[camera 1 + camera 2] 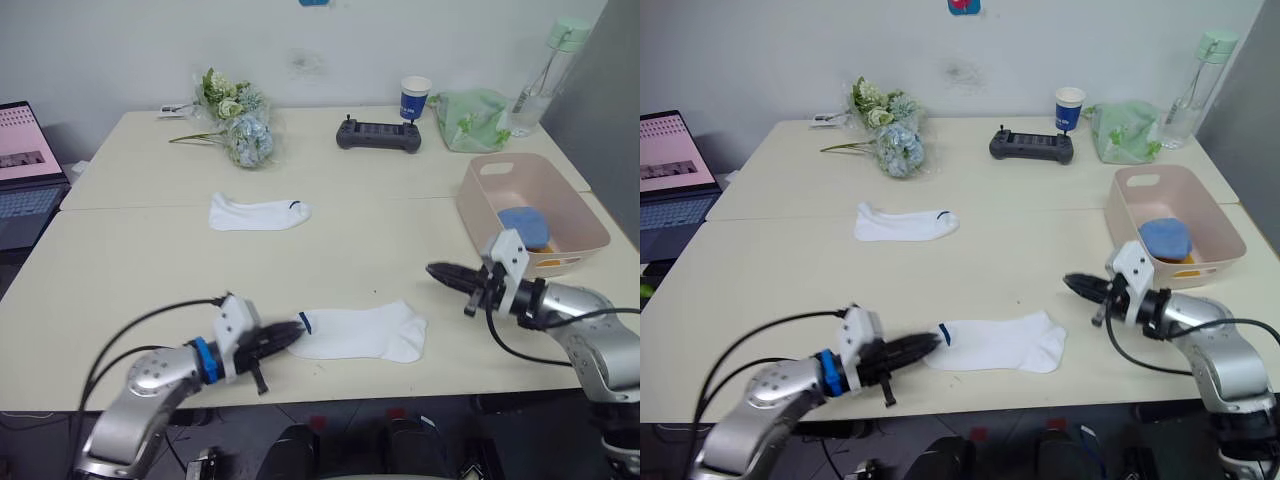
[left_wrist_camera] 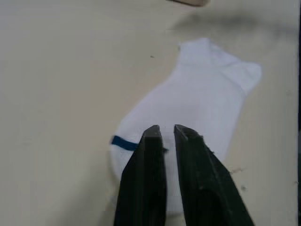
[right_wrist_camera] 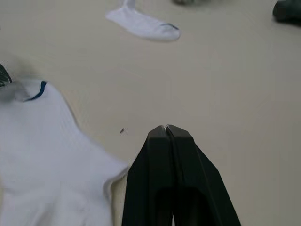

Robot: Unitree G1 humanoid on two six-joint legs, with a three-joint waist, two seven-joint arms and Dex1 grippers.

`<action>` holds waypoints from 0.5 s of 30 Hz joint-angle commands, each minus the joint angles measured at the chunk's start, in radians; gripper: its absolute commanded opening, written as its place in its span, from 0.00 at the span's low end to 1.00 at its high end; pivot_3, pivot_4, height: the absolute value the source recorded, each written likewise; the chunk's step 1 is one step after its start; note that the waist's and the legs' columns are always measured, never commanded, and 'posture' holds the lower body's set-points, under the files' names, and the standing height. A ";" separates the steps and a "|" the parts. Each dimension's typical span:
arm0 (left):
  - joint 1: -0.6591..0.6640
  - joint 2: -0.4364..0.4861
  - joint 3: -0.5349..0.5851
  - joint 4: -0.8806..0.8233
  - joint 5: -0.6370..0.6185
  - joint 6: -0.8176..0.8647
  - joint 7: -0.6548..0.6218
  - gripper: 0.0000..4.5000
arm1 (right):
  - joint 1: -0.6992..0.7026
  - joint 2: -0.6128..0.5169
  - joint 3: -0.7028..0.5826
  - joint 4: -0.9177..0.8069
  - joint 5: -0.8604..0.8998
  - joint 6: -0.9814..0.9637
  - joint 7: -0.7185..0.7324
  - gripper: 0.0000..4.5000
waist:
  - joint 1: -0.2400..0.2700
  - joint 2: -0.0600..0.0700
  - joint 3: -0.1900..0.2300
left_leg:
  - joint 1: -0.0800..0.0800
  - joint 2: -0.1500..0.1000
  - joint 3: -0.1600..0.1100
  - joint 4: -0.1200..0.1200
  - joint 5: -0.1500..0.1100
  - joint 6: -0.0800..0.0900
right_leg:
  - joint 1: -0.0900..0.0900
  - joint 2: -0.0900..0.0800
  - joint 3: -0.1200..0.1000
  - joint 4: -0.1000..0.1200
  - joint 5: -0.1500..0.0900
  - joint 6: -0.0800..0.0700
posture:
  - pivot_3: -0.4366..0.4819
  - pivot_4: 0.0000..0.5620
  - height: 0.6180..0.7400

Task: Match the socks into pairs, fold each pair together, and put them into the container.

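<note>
One white sock (image 1: 365,333) lies flat near the table's front edge, its dark toe mark toward my left gripper (image 1: 290,335). In the left wrist view the fingers (image 2: 153,141) are almost together at the toe, with white cloth in the narrow gap. A second white sock (image 1: 258,212) lies further back, left of centre. My right gripper (image 1: 435,270) is shut on nothing, hovering just right of the near sock's heel and in front of the pink container (image 1: 560,262). Inside the tub sits a folded light blue pair (image 1: 522,225), with a bit of mustard-yellow (image 1: 541,248) beside it.
Along the table's back stand a flower bunch (image 1: 235,115), a black controller (image 1: 378,135), a blue-and-white paper cup (image 1: 415,98), a pale green cloth bag (image 1: 470,118) and a clear bottle (image 1: 545,75). A laptop (image 1: 25,170) sits off the left edge.
</note>
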 commanded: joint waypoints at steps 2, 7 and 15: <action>0.007 0.040 0.231 0.043 -0.042 0.041 0.087 0.43 | -0.066 0.085 0.081 0.018 -0.094 -0.049 -0.097 0.38 | -0.001 0.000 0.000 | 0.000 0.000 0.000 0.000 0.000 0.000 | 0.000 0.000 0.000 0.000 0.000 0.000 | 0.48 0.27 1.00; 0.015 -0.050 0.313 0.092 0.028 -0.009 0.259 0.78 | -0.109 0.183 0.154 0.127 -0.214 -0.144 -0.179 0.77 | 0.000 0.000 0.000 | 0.000 -0.002 0.001 -0.001 0.003 -0.005 | -0.001 0.000 0.001 -0.001 0.000 0.000 | 0.48 0.27 1.00; 0.063 -0.128 0.331 0.013 0.071 -0.008 0.387 1.00 | -0.147 0.282 0.189 0.204 -0.277 -0.195 -0.230 1.00 | 0.003 -0.001 0.001 | -0.001 -0.002 0.001 -0.001 0.004 -0.007 | -0.002 0.000 0.001 0.000 0.000 0.000 | 0.48 0.27 1.00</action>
